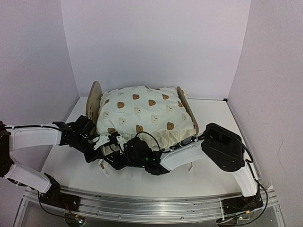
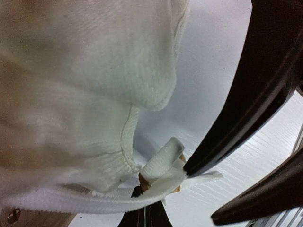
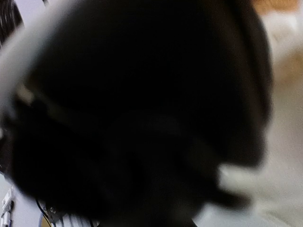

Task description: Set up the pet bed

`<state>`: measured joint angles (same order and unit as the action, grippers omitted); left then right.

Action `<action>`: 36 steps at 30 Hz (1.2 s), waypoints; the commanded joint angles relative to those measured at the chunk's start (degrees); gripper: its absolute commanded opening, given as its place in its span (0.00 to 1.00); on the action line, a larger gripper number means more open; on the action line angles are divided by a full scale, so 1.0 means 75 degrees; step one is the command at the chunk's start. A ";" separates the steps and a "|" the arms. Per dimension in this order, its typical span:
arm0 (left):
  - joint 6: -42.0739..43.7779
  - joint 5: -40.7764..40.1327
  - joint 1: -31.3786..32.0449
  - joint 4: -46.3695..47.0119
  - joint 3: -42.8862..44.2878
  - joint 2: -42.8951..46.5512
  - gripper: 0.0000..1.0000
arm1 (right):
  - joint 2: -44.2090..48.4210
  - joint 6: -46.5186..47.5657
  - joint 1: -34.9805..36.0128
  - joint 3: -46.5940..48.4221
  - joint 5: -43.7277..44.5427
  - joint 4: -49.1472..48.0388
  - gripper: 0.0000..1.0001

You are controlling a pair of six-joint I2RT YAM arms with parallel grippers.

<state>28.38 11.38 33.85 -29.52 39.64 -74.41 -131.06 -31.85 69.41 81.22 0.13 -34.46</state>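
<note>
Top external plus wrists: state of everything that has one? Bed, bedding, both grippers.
pet bed, upright, end boards showing, middle covered by bedding.
bedding, lying on the frame, puffed up, near-left corner at the grippers.
tie strap, pinched in the left gripper.
left gripper, shut, fingers closed on the strap.
right gripper, open or shut cannot be told; its wrist view is dark blur.

Cream bear-print bedding sitting puffed up over the middle of the white table, a white fabric tie trailing from its ribbed hem, pale walls enclosing the far side
</note>
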 commanded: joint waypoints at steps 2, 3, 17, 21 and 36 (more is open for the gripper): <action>0.0441 0.0025 0.0131 0.1087 -0.0112 -0.0177 0.00 | 0.0979 -0.0122 -0.0025 -0.0746 -0.0018 0.0080 0.32; 0.0458 0.0029 0.0137 0.1173 -0.0131 -0.0215 0.00 | 0.1104 -0.0128 -0.0036 -0.0903 -0.0022 0.0104 0.35; 0.1595 0.0019 0.0151 0.1804 -0.0463 -0.0246 0.00 | 0.0141 -0.2250 -0.0667 -0.0589 -0.0667 -0.0888 0.43; 0.1606 0.0063 0.0151 0.1940 -0.0434 -0.0295 0.00 | -0.0267 -0.2654 -0.0748 -0.0235 -0.0756 -0.1209 0.40; 0.1544 -0.0046 0.0149 0.1954 -0.0558 -0.0223 0.00 | -0.0207 -0.3274 -0.0768 -0.0917 -0.0944 -0.1062 0.29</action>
<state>39.44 11.62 34.87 -16.37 35.97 -76.27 -132.93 -53.52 63.75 77.89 -6.57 -45.91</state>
